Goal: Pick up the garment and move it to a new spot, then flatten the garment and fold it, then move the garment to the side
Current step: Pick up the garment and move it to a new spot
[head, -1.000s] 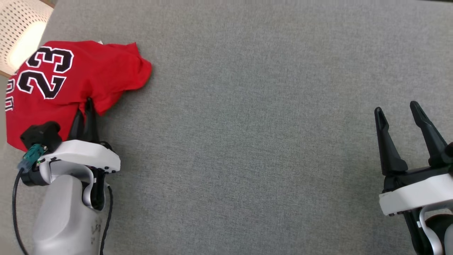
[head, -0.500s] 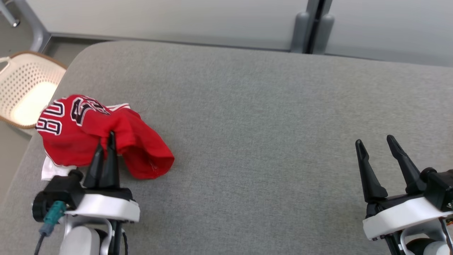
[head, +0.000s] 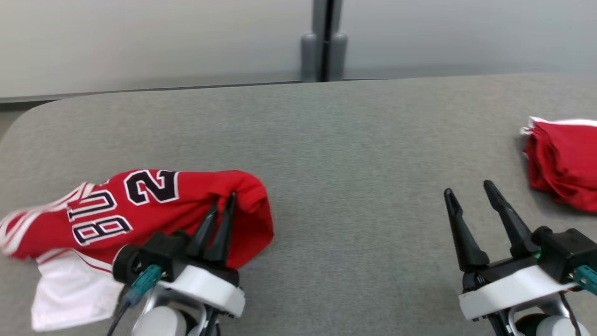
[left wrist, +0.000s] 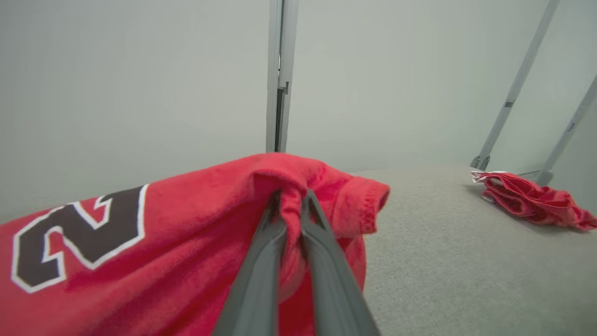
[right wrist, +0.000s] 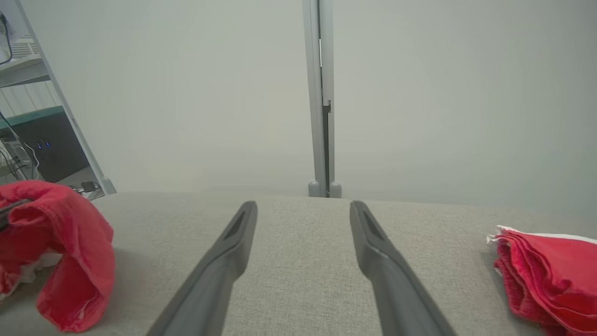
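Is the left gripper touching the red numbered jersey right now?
Touching. The left wrist view shows the left gripper clamped shut on a bunched fold of the red numbered jersey.

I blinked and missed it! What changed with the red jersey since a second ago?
The left gripper has raised a pinch of the red jersey and drawn it rightward over the grey table, cloth trailing behind. The head camera swung too, bringing a second red garment into view. Unchanged: left jaws shut on the jersey, right gripper open and empty.
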Tool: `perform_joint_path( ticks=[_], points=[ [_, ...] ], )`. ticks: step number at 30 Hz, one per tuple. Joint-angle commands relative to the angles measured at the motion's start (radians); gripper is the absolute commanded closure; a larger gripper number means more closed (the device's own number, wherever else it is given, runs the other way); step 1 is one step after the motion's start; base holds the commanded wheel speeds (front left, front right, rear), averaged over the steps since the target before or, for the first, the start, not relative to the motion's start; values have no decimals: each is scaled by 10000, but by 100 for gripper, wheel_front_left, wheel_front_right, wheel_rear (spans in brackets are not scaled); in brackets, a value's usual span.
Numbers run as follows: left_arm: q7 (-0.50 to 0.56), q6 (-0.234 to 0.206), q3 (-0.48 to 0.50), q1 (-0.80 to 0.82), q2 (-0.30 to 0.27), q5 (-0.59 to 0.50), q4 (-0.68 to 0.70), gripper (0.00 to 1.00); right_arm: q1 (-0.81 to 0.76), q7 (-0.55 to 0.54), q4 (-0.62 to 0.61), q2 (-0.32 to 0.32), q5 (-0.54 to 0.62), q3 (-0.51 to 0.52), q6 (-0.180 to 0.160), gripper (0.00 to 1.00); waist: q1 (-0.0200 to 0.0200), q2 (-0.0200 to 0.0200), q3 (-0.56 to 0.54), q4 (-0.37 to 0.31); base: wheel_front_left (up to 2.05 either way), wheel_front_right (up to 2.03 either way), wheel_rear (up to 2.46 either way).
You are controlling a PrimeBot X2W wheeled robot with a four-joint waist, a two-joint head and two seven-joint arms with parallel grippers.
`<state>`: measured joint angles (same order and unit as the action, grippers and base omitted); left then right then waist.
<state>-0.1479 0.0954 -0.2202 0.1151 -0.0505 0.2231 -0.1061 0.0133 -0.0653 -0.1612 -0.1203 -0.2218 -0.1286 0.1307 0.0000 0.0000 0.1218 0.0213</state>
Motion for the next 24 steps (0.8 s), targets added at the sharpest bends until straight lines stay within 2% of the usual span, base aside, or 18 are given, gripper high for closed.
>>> perform_joint_path(
  ticks=[1,6,7,13,17,18,19,24],
  points=[
    [20,83,-289,387,-11,10,-91,100,155,175,106,-67,-72,-29,-1,0,0,0,215,-826,0,0,0],
    [90,192,-1408,1334,-26,128,-644,100,375,475,466,-56,-226,-289,-1,0,0,0,560,-2027,0,0,0],
    [90,192,-1408,1334,-26,128,-644,100,375,475,466,-56,-226,-289,-1,0,0,0,560,-2027,0,0,0],
    [15,274,-2652,2431,-32,395,-1305,100,561,867,842,108,-357,-324,-1,0,0,0,1115,-3082,0,0,0],
    [-89,282,-3086,2849,-38,591,-1884,100,664,1149,1045,233,-409,-298,-1,0,0,0,1444,-3393,0,0,0],
    [-150,239,-3140,2940,-33,604,-1989,56,692,1201,1089,248,-429,-303,-1,0,0,0,1514,-3424,0,0,0],
    [-230,242,-3210,2995,-22,692,-2064,0,716,1245,1124,257,-430,-296,-1,0,0,0,1573,-3427,0,0,0],
    [-653,212,-3383,3164,-32,750,-1998,0,812,1398,1270,308,-388,-226,-1,0,0,0,1660,-3152,0,0,0]
  ],
)
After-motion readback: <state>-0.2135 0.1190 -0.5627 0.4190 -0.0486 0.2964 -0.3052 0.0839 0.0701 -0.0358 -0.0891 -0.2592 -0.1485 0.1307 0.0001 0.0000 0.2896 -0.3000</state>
